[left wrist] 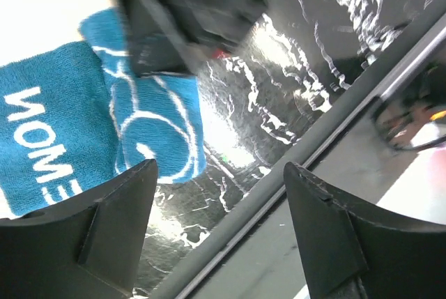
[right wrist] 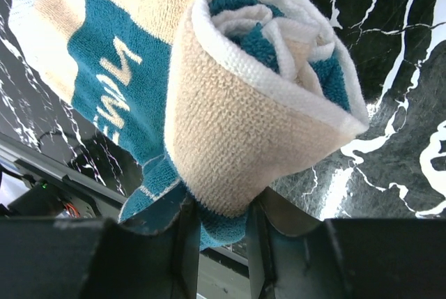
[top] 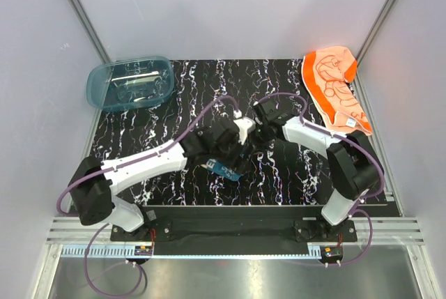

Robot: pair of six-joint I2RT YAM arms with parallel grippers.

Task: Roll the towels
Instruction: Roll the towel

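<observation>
The step in hand is the rolling of the teal towel [right wrist: 237, 104]. It lies at the middle of the worktop [top: 209, 83], toward the near edge, and both arms meet over it. In the right wrist view one end is already wound into a thick coil with the cream side outward, while a flat tail with cream letters runs away to the left, not yet rolled.

The right jaws are clamped on the lower edge of this coil; a fold of teal cloth is pinched between them. The left jaws stand wide apart with nothing between them, just beside the flat part of the towel. From above the cloth is almost hidden under the two wrists, so I cannot say surely if the coil rests on the worktop or is lifted a little.

The next move, I think, calls for the right jaws to open and let go of the coil, while the left jaws press or hold the flat tail so it does not slide.

The orange towel [top: 334, 90] lies unrolled at the far right corner, well apart, so about half of the task remains.
</observation>
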